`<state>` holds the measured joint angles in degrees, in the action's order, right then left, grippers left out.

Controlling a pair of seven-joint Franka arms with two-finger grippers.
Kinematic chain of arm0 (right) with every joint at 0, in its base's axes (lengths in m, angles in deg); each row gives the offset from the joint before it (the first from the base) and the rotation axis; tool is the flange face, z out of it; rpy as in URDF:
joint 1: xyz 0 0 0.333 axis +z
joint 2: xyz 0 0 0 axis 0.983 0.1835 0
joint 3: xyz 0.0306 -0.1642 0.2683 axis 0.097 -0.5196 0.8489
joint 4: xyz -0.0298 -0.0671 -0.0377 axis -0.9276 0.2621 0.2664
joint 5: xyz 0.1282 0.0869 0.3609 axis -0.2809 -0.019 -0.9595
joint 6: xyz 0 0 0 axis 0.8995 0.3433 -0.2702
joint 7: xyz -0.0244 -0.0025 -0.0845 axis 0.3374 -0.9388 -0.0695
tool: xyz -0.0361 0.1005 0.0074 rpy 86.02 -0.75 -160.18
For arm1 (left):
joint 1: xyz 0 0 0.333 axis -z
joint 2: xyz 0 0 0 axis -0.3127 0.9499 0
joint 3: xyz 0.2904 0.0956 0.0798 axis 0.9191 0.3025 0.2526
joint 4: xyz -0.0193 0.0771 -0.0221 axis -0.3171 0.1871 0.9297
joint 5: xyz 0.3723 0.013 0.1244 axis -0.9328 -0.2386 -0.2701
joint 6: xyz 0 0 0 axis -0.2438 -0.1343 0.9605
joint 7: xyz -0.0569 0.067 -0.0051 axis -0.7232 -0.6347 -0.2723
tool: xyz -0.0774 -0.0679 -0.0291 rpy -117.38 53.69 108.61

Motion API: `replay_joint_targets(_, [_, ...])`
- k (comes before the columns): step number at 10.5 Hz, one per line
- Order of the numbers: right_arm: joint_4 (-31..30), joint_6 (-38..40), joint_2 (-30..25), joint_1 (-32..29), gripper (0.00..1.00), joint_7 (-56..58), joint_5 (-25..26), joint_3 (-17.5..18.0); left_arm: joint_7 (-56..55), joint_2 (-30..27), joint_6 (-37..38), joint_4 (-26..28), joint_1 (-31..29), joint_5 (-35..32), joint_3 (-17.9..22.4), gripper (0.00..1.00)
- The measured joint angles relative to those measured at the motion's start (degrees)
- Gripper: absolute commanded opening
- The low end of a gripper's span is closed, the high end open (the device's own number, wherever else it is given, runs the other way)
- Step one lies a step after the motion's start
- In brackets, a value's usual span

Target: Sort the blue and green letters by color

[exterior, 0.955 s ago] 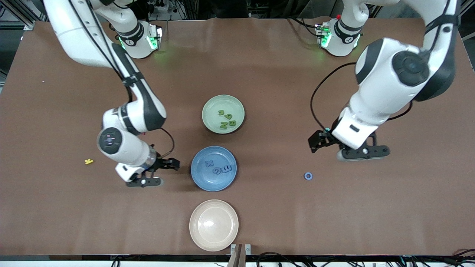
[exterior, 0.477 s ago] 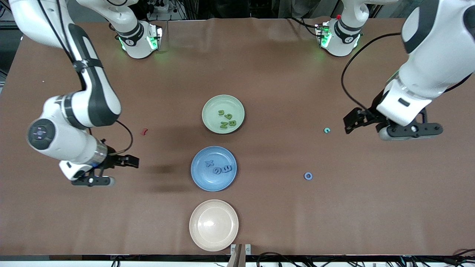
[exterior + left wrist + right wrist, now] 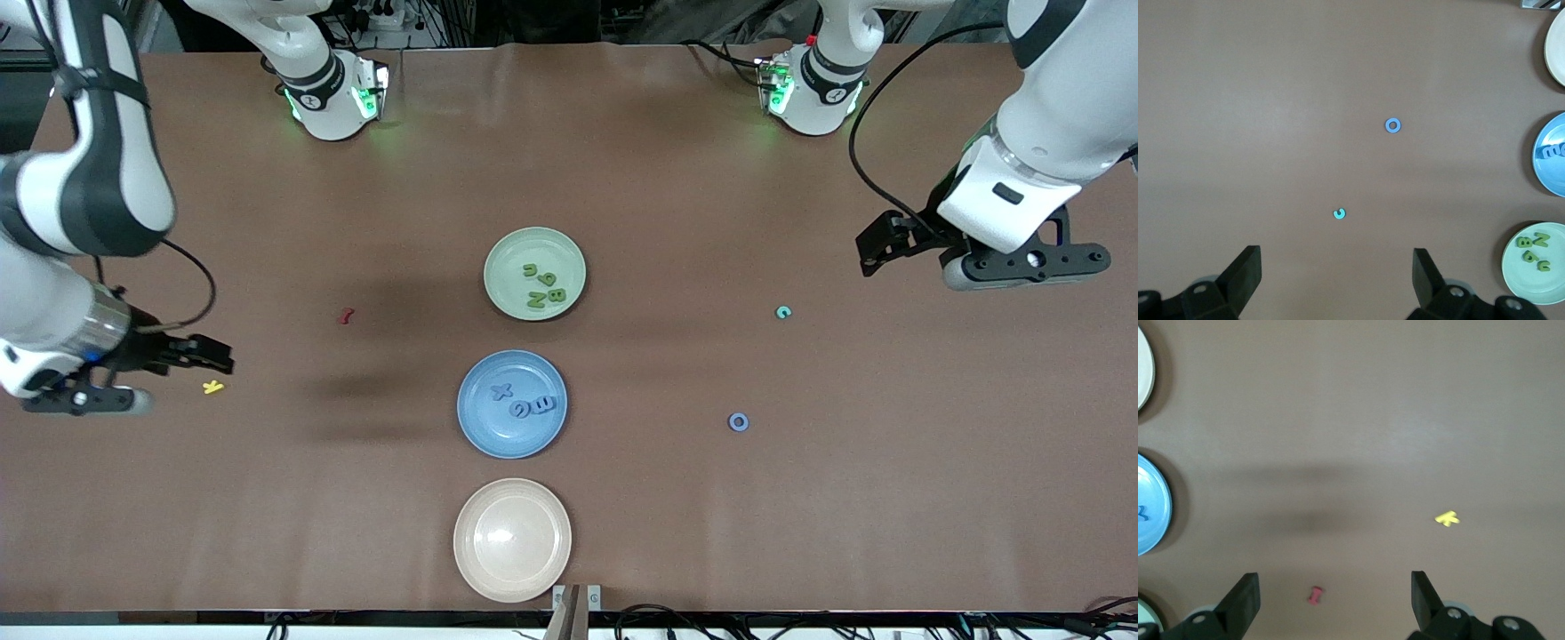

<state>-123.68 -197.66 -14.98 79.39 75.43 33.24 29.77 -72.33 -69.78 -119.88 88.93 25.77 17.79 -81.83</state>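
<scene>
Several green letters (image 3: 537,300) lie in the pale green plate (image 3: 507,253). Three blue letters (image 3: 543,404) lie in the blue plate (image 3: 498,436), which is nearer the front camera. A blue ring-shaped letter (image 3: 738,421) (image 3: 1392,125) and a small teal c-shaped letter (image 3: 782,312) (image 3: 1339,213) lie loose on the table toward the left arm's end. My left gripper (image 3: 1027,265) (image 3: 1337,273) hangs open and empty over bare table at that end. At the right arm's end my right gripper (image 3: 84,402) (image 3: 1335,590) is open and empty over the table.
A cream plate (image 3: 512,578) stands empty, nearest the front camera. A yellow letter (image 3: 212,387) (image 3: 1447,518) lies beside the right gripper. A dark red letter (image 3: 346,315) (image 3: 1315,595) lies between that gripper and the green plate.
Both arms have swung outward from the plates to their own ends of the table and risen. This uncovered the teal and dark red letters. No letter moved.
</scene>
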Motion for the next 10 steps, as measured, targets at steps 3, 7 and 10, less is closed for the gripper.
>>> replay_joint_targets(3, [-0.09, 4.55, -5.04, -0.20, 1.00, 0.30, 0.01, -2.29, 0.00, -1.35, 1.70, -0.13, -0.35, -0.20, 0.03, 1.00])
replay_joint_targets(7, [4.05, 14.86, -8.84, -0.17, 1.00, 0.32, 3.21, -4.96, 2.43, -1.76, 2.09, -0.17, -0.94, -0.21, 0.05, 1.00])
replay_joint_targets(10, [7.76, 19.26, -9.43, -0.08, 1.00, 0.32, 3.60, -5.35, 3.01, -1.75, 2.10, -0.17, -0.98, -0.21, 0.05, 1.00])
